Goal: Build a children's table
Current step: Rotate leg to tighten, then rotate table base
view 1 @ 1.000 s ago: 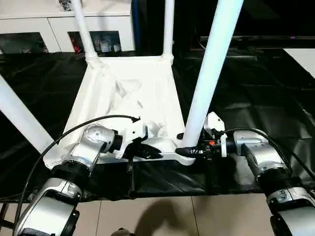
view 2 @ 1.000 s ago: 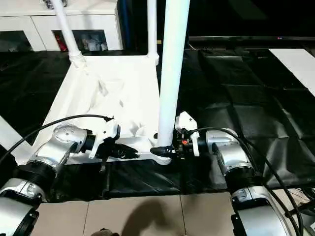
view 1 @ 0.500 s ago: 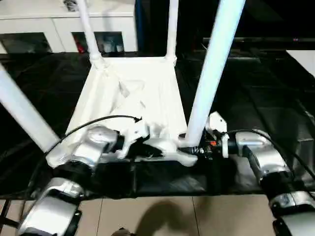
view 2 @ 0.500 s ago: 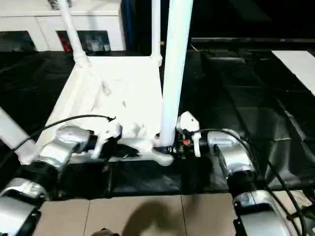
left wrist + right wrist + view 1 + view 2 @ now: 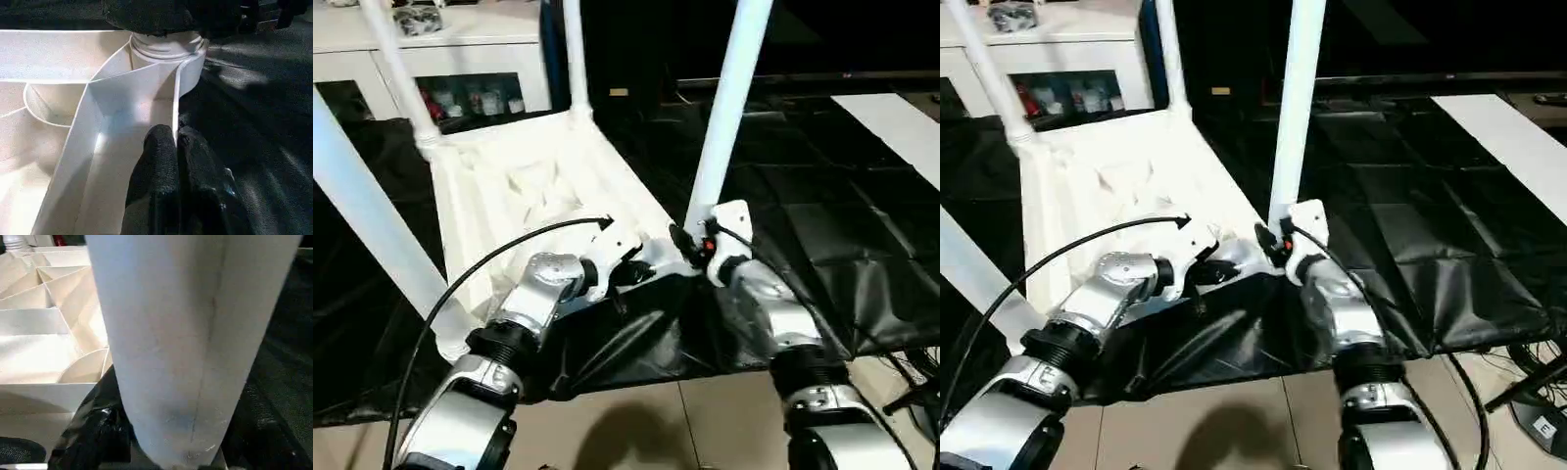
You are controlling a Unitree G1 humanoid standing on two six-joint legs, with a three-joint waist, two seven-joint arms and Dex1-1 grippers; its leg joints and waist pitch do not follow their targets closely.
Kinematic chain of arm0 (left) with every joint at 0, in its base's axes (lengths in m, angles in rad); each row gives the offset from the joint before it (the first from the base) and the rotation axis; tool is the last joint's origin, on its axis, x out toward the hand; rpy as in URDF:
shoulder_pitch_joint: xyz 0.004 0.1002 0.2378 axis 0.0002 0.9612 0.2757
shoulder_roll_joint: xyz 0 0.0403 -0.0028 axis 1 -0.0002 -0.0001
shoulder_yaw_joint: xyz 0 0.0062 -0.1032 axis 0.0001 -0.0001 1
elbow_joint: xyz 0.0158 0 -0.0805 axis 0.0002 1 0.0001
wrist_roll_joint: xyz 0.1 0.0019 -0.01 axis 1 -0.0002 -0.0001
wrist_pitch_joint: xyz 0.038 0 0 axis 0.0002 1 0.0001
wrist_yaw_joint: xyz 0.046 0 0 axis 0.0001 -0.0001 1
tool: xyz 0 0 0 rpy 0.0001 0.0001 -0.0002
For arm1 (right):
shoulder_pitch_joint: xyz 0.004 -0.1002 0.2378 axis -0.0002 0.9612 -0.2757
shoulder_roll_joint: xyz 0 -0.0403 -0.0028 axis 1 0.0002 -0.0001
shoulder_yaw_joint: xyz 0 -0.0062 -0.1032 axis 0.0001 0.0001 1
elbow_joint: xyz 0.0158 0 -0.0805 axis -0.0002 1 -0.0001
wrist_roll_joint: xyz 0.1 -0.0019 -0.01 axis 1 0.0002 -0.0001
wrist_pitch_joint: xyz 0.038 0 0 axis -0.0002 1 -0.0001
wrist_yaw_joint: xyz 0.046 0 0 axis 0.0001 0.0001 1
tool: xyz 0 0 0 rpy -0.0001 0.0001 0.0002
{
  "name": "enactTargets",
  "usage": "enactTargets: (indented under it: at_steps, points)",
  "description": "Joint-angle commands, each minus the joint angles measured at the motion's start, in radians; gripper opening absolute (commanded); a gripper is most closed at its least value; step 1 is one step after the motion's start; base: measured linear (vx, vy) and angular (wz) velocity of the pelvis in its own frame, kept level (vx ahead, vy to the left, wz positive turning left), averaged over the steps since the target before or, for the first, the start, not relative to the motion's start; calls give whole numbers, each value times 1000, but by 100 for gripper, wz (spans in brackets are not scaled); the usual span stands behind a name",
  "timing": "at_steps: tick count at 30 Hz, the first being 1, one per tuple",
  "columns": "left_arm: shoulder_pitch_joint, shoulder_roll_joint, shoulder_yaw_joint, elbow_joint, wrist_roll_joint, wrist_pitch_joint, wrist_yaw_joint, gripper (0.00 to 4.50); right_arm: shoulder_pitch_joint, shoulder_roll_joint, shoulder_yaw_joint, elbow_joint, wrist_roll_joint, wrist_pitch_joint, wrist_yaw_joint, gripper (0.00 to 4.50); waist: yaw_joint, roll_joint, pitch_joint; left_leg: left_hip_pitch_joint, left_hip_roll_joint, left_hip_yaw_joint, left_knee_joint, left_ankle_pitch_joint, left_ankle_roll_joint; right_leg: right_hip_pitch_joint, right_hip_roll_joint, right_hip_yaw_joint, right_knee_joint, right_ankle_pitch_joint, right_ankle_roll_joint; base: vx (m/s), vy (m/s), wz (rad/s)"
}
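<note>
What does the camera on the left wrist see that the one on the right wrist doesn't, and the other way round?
Left wrist view: the left gripper, its black fingers pinched on the thin edge wall of the tabletop, just short of a round corner socket.

Right wrist view: a very close look at one upright white leg, with triangular ribs behind it.

Both: the white ribbed underside of the tabletop and the black sheet beneath it.
</note>
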Motion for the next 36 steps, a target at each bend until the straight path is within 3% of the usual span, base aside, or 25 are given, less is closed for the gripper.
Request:
enactTargets:
  at_steps: [1,10,15,17,19,24,26,29,30,31,32,33,34,35,36]
  points:
    - [-4,-29,-15,-16,4,-7,51,0,16,72,79,22,15,1,62,264,1,-3,-50,5,16,-8,-88,-334,10,35,-30,34,-93,-298,-175,0,0,0]
    - [14,-2,-9,-26,-2,-35,27,0,66,-51,76,-86,43,-11,226,331,7,-8,-51,3,17,-4,-85,-300,38,39,-30,35,-91,-256,-186,0,0,0]
    - [48,6,7,-60,-16,-61,30,0,131,-163,42,-208,100,5,345,331,14,-20,-53,-3,17,-3,-81,-255,66,47,-32,35,-89,-246,-184,0,0,0]
    - [59,7,17,-80,-32,-60,26,0,148,-188,35,-236,110,9,370,331,15,-18,-51,-4,17,-2,-81,-246,71,43,-31,34,-89,-248,-189,0,0,0]
    - [98,8,43,-157,-79,-45,9,55,199,-252,25,-310,137,30,445,340,20,-11,-53,-4,18,-3,-78,-236,73,47,-31,35,-88,-236,-189,0,0,0]
    - [209,36,53,-416,-162,85,-62,76,296,-352,50,-457,218,121,621,340,25,-11,-62,-11,24,-2,-69,-140,127,54,-27,32,-64,-14,-263,0,0,0]
    - [236,47,58,-481,-185,124,-77,98,308,-363,64,-475,229,133,657,340,25,-11,-60,-14,24,0,-66,-127,152,49,-25,29,-64,2,-275,0,0,0]
    - [257,56,62,-526,-198,149,-84,110,315,-369,75,-486,238,146,678,340,26,-9,-53,-11,24,1,-69,-166,137,44,-26,30,-72,-96,-261,0,0,0]
    - [315,90,59,-620,-227,206,-114,125,300,-351,97,-478,248,155,698,340,29,-14,-54,-9,26,1,-70,-185,119,44,-28,31,-73,-140,-250,0,0,0]
    - [315,90,59,-620,-227,206,-114,138,300,-351,97,-478,248,155,698,340,32,-19,-49,-15,27,-3,-77,-199,108,45,-31,31,-73,-185,-238,0,0,0]
    - [329,98,57,-642,-236,220,-123,142,292,-345,101,-468,246,151,699,340,31,-16,-48,-13,26,-2,-78,-212,101,42,-29,31,-77,-215,-228,0,0,0]
    - [394,138,46,-733,-268,278,-158,146,253,-313,116,-421,236,134,695,340,32,-31,-52,-9,28,-2,-76,-217,86,41,-33,32,-74,-234,-220,0,0,0]
    - [428,158,36,-784,-291,317,-176,171,226,-295,121,-387,229,124,694,340,28,-26,-46,-21,26,-5,-84,-204,81,43,-32,31,-75,-257,-207,0,0,0]
    - [428,158,36,-784,-291,317,-176,171,225,-295,121,-386,228,124,694,340,31,-19,-50,-9,29,-4,-81,-210,71,36,-32,31,-74,-255,-212,0,0,0]
    - [465,187,28,-838,-312,354,-185,186,201,-279,128,-359,222,120,686,340,31,-28,-50,-4,29,0,-77,-199,71,31,-28,35,-75,-222,-219,0,0,0]
